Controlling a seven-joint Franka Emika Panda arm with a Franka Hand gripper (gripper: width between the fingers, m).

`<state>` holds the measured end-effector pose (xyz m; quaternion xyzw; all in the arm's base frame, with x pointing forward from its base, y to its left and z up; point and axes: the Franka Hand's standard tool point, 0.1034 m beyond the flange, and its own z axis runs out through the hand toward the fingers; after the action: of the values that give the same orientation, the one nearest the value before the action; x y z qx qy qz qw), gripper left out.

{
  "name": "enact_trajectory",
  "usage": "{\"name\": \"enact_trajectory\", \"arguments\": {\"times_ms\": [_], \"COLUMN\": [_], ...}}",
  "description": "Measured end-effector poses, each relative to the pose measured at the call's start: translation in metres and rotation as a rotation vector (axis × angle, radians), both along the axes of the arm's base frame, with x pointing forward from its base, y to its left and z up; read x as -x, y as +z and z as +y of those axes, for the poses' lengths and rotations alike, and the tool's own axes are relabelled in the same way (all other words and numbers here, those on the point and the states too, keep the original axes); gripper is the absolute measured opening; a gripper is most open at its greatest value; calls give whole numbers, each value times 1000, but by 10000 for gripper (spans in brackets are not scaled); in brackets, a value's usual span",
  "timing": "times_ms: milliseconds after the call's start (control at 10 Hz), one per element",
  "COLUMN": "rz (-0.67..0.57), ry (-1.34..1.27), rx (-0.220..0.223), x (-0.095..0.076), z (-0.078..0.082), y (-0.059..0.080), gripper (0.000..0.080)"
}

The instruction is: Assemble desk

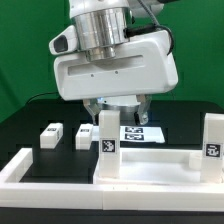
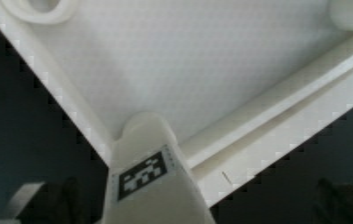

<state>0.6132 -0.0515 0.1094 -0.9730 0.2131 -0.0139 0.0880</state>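
The tabletop [image 1: 155,170] lies flat on the black worktop [image 1: 25,120] at the front of the exterior view, with its recessed face up. One leg [image 1: 107,140] stands upright at the tabletop's end on the exterior view's left, tag facing the camera. A second leg [image 1: 213,141] stands upright at the opposite end, also tag forward.

The tool [image 1: 118,112] hangs over the tabletop's left end as the exterior view shows it, directly above the first leg. It is spread wide and holds nothing. In the wrist view its dark fingers [image 2: 25,198] sit blurred at the two lower corners, with the tagged leg between them and a clear gap on each side. The same view shows the tabletop's pale recessed face below, bordered by a raised rim, with a round hole near one corner.

Two more legs, a third [image 1: 49,134] and a fourth [image 1: 83,134], lie on the worktop beyond the tabletop's left end in the exterior view. They are side by side, apart from each other and not touching the tabletop. The marker board [image 1: 138,132] lies flat just behind the tabletop, partly hidden by the first leg. A white rail [image 1: 22,163] runs off the tabletop's left end in the exterior view.
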Motion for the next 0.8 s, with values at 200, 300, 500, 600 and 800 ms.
{"name": "enact_trajectory", "arguments": {"times_ms": [200,300,500,600,800], "rz": [-30,-32,-28,-27,-6], "ry": [261,298,261,260,95], "rx": [74,82,78,78,65], "x": [-11,-12,-12,-12,-12], "z": [-11,-9,-9,-9,-9], "y": [3,1,1,1,1], "gripper": [649,649,525,389,290]}}
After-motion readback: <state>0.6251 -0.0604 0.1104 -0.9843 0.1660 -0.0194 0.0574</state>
